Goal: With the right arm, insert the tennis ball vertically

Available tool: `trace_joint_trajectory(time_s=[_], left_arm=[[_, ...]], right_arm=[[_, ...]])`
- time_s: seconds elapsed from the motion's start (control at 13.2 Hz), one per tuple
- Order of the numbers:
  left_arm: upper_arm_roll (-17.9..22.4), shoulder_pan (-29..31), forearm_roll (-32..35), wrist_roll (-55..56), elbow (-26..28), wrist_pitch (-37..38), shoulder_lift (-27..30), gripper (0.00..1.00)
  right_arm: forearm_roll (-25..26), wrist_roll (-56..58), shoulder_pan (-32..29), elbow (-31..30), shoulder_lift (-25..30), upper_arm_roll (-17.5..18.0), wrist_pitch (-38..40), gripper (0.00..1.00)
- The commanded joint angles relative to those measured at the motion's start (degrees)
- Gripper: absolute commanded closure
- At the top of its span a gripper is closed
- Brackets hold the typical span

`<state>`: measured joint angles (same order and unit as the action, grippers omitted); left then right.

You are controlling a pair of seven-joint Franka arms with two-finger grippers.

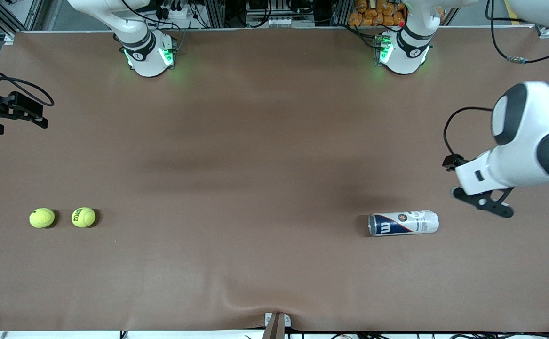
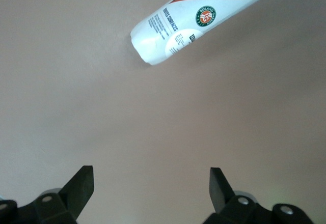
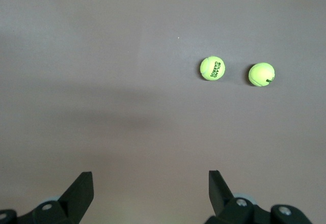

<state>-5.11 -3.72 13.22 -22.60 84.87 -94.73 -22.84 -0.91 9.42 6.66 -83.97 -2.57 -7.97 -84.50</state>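
A: Item: two yellow felt tennis balls (image 1: 42,218) (image 1: 83,217) lay on the brown bench (image 1: 255,165), well apart from the white-and-blue cylindrical can (image 1: 403,223) lying on its side.

B: Right hand (image 1: 18,113) spread, empty; left hand (image 1: 483,200) likewise. Risk: can on its side, vertical insertion blocked; round balls might roll.

Two tennis balls (image 1: 42,218) (image 1: 83,217) lay side by side, apart, toward the right arm's end of the table (image 1: 255,155). A can (image 1: 403,223) lay on its side toward the left arm's end, well apart from them, about as near the front camera
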Motion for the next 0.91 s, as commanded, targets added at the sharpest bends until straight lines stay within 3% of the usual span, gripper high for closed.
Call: trace_joint_trajectory(time_s=[0.0, 0.23, 0.38, 0.61, 0.83], left_arm=[[-0.1, -0.8, 2.5, -10.5, -1.4, -3.3, -3.7, 0.0], [-0.1, -2.0, 5.0, -18.5, -1.5, -8.4, -8.7, 0.0], [-0.1, -2.7, 7.4, -21.2, -1.6, -11.5, -12.0, 0.0], [-0.1, -3.7, 8.4, -23.8, -1.5, -15.6, -14.4, 0.0], [-0.1, -5.2, 10.2, -23.9, -1.5, -19.5, -16.5, 0.0]], right_arm=[[0.7, -0.5, -0.5, -1.1, 0.8, 0.3, -0.5, 0.0], [0.7, 0.4, -3.0, -10.1, 2.5, 0.4, -10.9, 0.0], [2.1, 0.6, -3.4, -14.4, 2.7, 0.4, -13.8, 0.0], [2.5, 0.7, -4.6, -16.6, 2.9, 0.4, -16.7, 0.0], [2.6, 2.3, -5.6, -23.3, 3.4, 0.4, -27.3, 0.0]])
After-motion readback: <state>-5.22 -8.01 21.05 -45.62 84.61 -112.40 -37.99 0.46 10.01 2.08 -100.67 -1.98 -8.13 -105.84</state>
